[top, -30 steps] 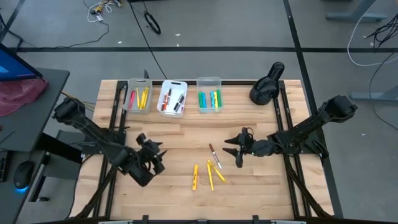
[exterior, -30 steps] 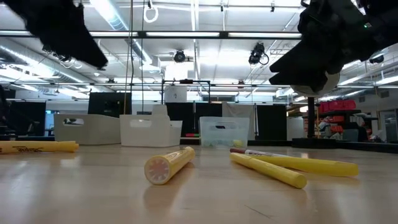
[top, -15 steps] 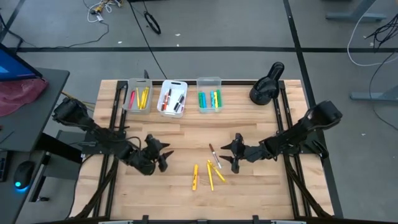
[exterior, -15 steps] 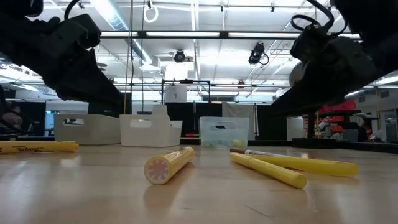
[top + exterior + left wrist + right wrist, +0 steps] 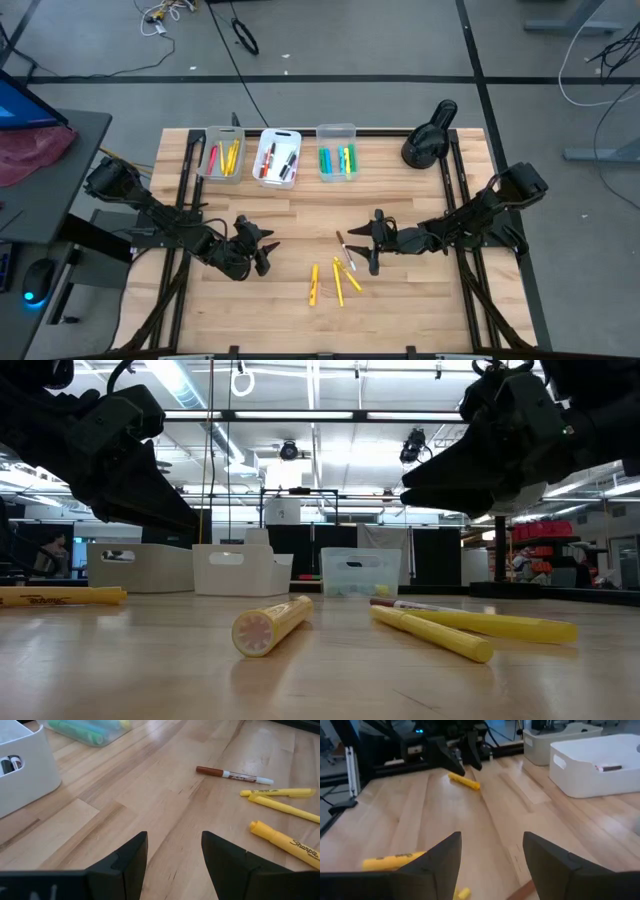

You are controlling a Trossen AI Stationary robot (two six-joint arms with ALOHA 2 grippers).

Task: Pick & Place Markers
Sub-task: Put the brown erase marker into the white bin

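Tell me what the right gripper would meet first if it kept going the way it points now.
Probably the brown-capped white marker just ahead of the right gripper, whose jaws are open. Next come the loose yellow markers. Its height above the table is unclear, so it may pass over them.

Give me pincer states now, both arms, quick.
Left pincer: open, empty, above bare table left of the loose markers.
Right pincer: open, empty, next to the brown-capped marker.
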